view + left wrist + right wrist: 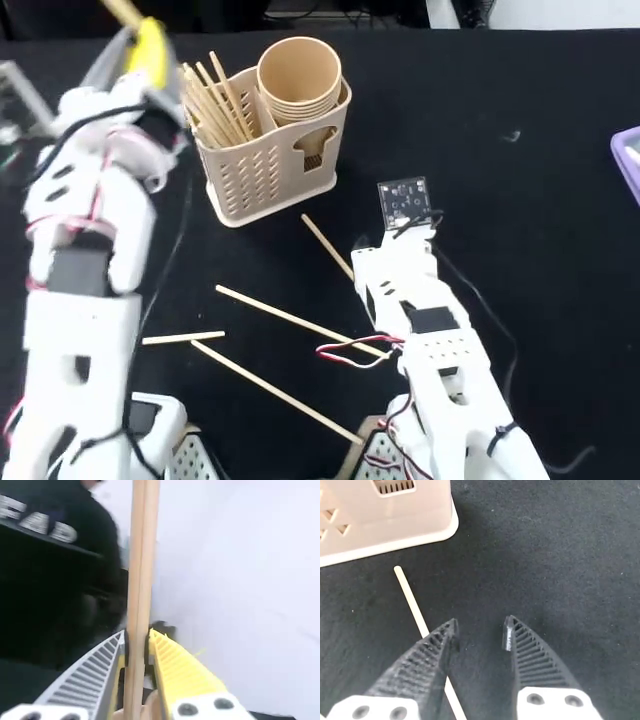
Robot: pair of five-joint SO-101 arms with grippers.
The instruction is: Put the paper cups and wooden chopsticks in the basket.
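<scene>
1. The basket point(270, 165) stands on the far left-middle part of the black table point(520, 300).
2. The cups point(300, 75) sit stacked in the basket's right compartment. A bundle point(215, 100) of chopsticks leans in the left one.
3. The left gripper point(136, 639) is clenched on the held sticks point(142, 555). These look like two sticks side by side, pinched between the grey finger and the yellow finger point(175, 660) and rising well past the tips.
4. In the high view the left gripper point(145, 45) hangs above the table just left of the basket, close to the bundle.
5. The right gripper point(480, 627) is empty, jaws part open, low over the table just in front of the basket's corner point(395, 525).
6. A loose stick point(411, 600) lies flat with one end near the basket. It runs under one finger of the right gripper, and I cannot tell whether they touch. In the high view it point(328, 247) slants from in front of the basket toward the right arm point(430, 330).
7. Three more lie flat between the two arms:
   - The middle stick point(300, 320) is long and slanted.
   - The side stick point(183, 338) lies beside the left arm point(80, 300).
   - The near stick point(275, 392) lies closest to the arm bases.
</scene>
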